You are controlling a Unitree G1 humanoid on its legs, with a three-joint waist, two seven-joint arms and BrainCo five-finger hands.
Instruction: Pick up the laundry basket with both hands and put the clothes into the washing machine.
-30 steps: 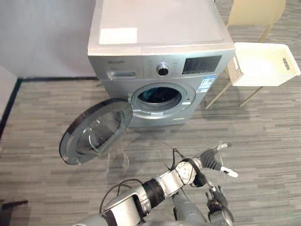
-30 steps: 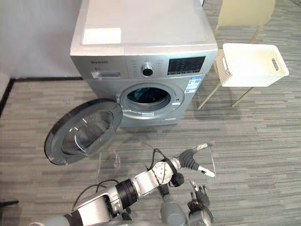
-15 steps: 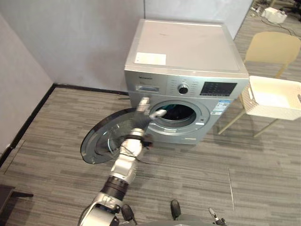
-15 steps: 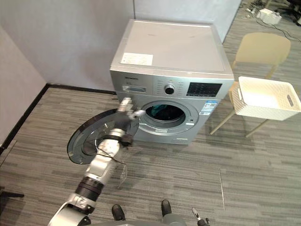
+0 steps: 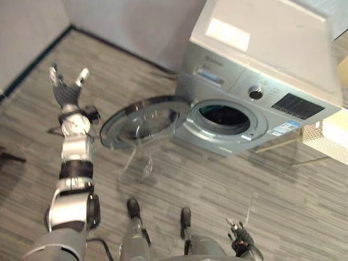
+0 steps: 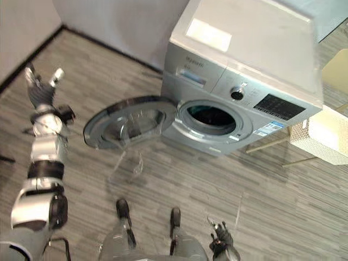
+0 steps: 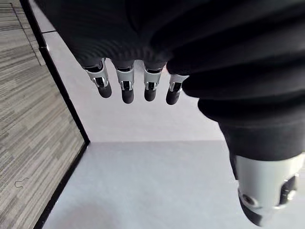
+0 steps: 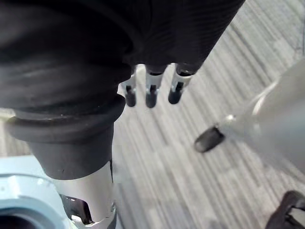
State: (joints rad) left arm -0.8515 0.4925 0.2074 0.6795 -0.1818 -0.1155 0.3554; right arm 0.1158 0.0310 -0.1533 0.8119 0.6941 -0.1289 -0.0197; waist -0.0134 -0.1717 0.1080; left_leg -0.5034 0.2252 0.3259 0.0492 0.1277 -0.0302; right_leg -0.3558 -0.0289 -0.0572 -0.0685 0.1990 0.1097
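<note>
Your right hand (image 5: 240, 240) hangs low, fingers relaxed, empty. Left hand (image 5: 66, 89) is out wide, fingers spread, holding nothing. Washing machine (image 5: 261, 60) door (image 5: 142, 120) is swung open, ready for loading; drum (image 5: 224, 117) too dark to read. Laundry basket (image 5: 331, 144) is beside it at right, cut off, contents unclear.

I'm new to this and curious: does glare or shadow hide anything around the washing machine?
Left eye view: the washing machine's top carries a pale sheen; the drum opening is dark, its contents unclear. Right eye view: the open door is glass, with floor showing through it. Left wrist view: the left hand, fingers straight, is evenly lit against a plain wall.
</note>
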